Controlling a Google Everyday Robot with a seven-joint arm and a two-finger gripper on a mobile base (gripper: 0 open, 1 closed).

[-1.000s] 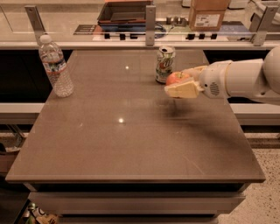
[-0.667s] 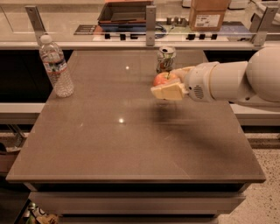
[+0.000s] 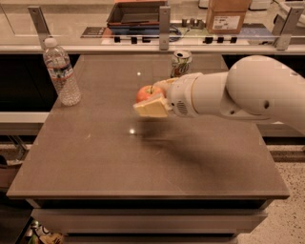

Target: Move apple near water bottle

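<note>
- Water bottle (image 3: 61,71) is standing upright on the table (image 3: 95,167), near its far left edge.
- Soda can (image 3: 181,63) is standing at the far edge, right of centre, well apart from the bottle.
- Gripper (image 3: 152,97) is hanging over the table's middle, in front and left of the can; arm (image 3: 238,90) is reaching in from the right.
- Apple (image 3: 144,93) is sitting clamped between the gripper's fingers, off the tabletop.
- Tray (image 3: 138,12) and cardboard box (image 3: 228,15) are sitting on the counter behind.

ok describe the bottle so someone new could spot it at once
Start at the brown table, far left corner: the bottle stands upright there. The gripper holds the apple mid-table, well to its right. Unlike the short can, it is tall, clear and white-capped.
</note>
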